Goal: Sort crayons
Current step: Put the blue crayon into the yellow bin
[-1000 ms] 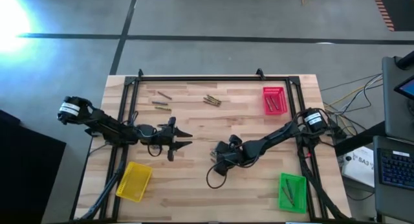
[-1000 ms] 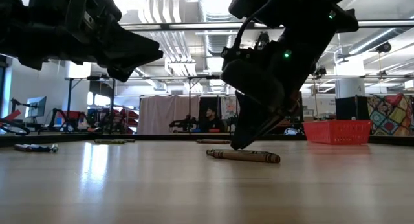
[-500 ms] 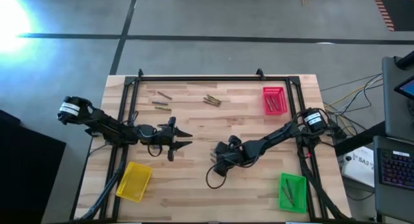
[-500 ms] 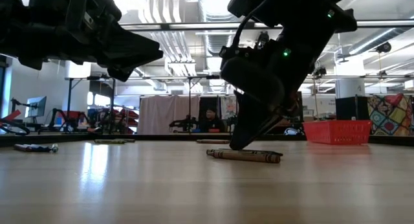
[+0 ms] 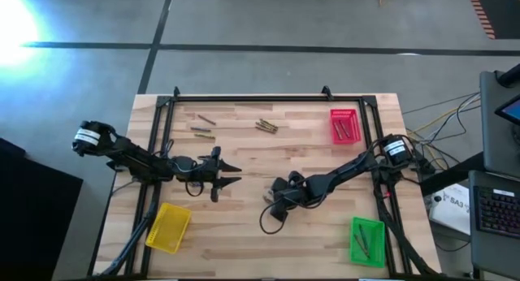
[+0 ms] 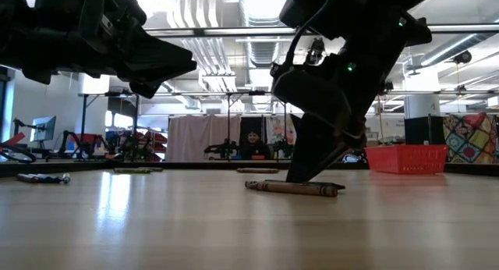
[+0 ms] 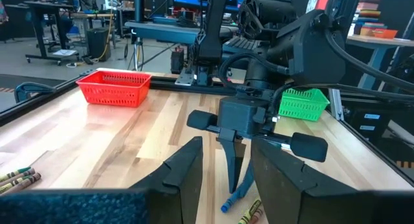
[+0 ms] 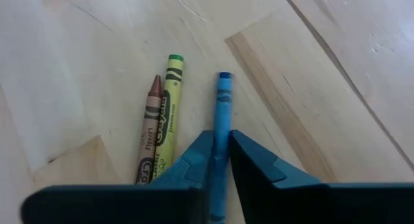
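The right pincer [image 5: 273,201] was low over the middle of the wooden surface [image 5: 244,240], with its tips down at the wood. In the right wrist view its two fingers [image 8: 194,162] were pressed on both sides of a blue crayon [image 8: 222,114], pinching it, and the crayon still lay flat on the surface. Just beside it lay a yellow-green crayon [image 8: 166,114] and a brown crayon [image 8: 150,130], side by side and touching each other, a little apart from the blue one. In the low view a crayon [image 6: 292,189] lay on the wood under the tips of this pincer.

The left pincer [image 5: 230,175] hung above the surface to the left of the middle, and its fingers [image 7: 184,169] stood apart with nothing between them.

More crayons lay at the far side: a small group [image 5: 266,126] near the far middle and a few [image 5: 203,128] at the far left. The red tray [image 5: 344,125] at the far right held some crayons. The green tray [image 5: 366,239] at the near right also held some crayons. The yellow tray [image 5: 168,226] stood at the near left.

In the room behind the surface, a person [image 6: 253,142] was sitting far away.
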Motion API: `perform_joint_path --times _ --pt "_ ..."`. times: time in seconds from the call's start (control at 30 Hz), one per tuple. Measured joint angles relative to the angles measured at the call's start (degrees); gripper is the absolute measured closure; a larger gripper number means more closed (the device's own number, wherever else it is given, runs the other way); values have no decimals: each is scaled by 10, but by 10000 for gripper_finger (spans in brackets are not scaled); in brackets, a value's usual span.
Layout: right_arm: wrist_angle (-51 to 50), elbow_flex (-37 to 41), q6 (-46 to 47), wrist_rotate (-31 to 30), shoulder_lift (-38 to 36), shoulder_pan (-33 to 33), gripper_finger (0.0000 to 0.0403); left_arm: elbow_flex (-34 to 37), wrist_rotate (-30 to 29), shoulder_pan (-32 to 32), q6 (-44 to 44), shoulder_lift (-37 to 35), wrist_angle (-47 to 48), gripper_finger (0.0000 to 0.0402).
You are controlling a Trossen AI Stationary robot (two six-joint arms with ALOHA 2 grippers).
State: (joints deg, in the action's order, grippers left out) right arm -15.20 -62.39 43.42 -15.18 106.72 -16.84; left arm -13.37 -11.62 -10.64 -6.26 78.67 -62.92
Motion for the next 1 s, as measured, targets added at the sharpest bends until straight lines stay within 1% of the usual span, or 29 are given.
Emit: perform_joint_path --times 0.07,0.13,0.23,0.47,0.57,0.7,1.0 --pt "-2 1 -4 0 0 0 379 0 0 0 1 0 0 287" --pt "-3 1 -5 -4 0 0 388 0 0 0 8 0 0 287" --pt "-3 2 -5 -21 0 0 388 0 -3 0 15 0 0 287" --pt "-6 3 -4 -90 2 7 389 0 -59 0 25 0 0 287" --pt "-4 4 -6 -91 2 12 389 0 -60 0 43 0 -1 287" --pt "-6 4 -14 -115 1 21 390 0 -60 0 63 0 -6 287" --pt "3 0 -45 -119 -20 51 390 0 -61 0 63 0 -8 287"
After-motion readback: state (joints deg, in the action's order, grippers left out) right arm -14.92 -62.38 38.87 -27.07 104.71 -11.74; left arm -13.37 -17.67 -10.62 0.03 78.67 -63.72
